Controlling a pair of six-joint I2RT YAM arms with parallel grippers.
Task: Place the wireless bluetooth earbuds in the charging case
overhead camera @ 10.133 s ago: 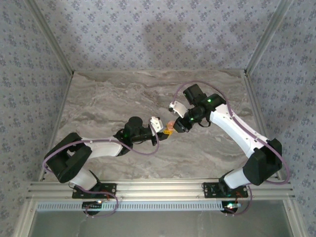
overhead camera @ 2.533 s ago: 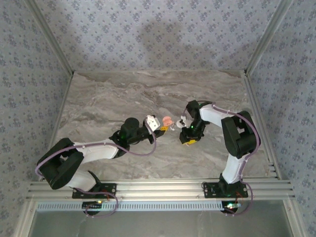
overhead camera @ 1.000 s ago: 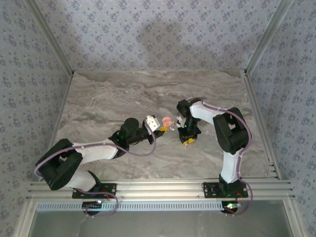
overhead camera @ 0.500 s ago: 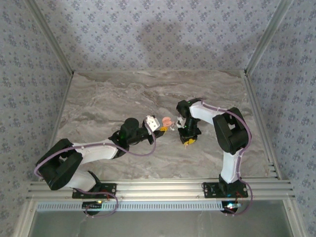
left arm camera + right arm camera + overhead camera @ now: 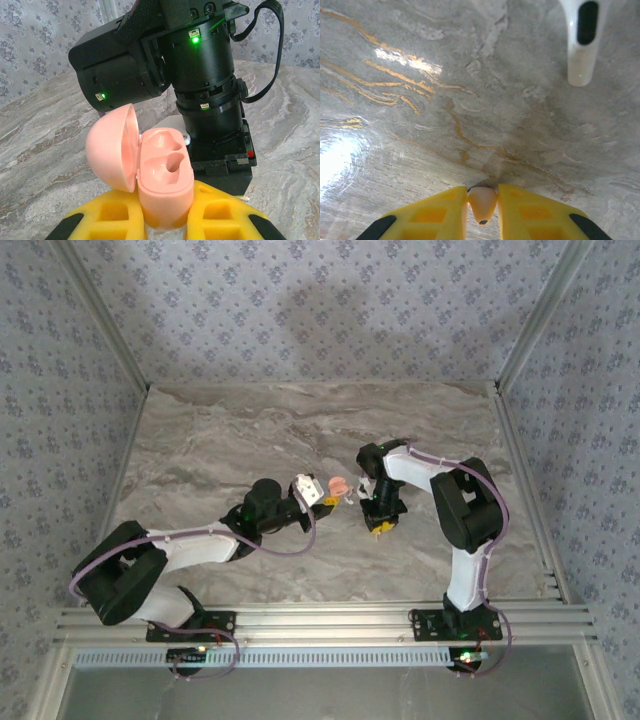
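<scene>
My left gripper [image 5: 165, 205] is shut on the charging case [image 5: 162, 175], a salmon-pink clamshell held upright between the yellow fingers. Its lid [image 5: 112, 147] hangs open to the left, and both moulded wells are bare. From above, the case [image 5: 339, 485] sits mid-table at the tip of the left gripper [image 5: 327, 499]. My right gripper [image 5: 482, 192] points down at the marble, shut on one pale pink earbud [image 5: 482, 201], tip downward. In the top view the right gripper [image 5: 378, 528] stands just right of the case.
The right arm's black wrist [image 5: 200, 75] looms close behind the open case. A white rounded piece with a black slot [image 5: 582, 40] lies beyond the right fingers. Grey marble tabletop [image 5: 220, 440] stretches left and back, bounded by patterned walls.
The right jaws have narrowed onto the earbud. The left arm has stayed almost still while the right has moved down, and the case remains open in the left grip.
</scene>
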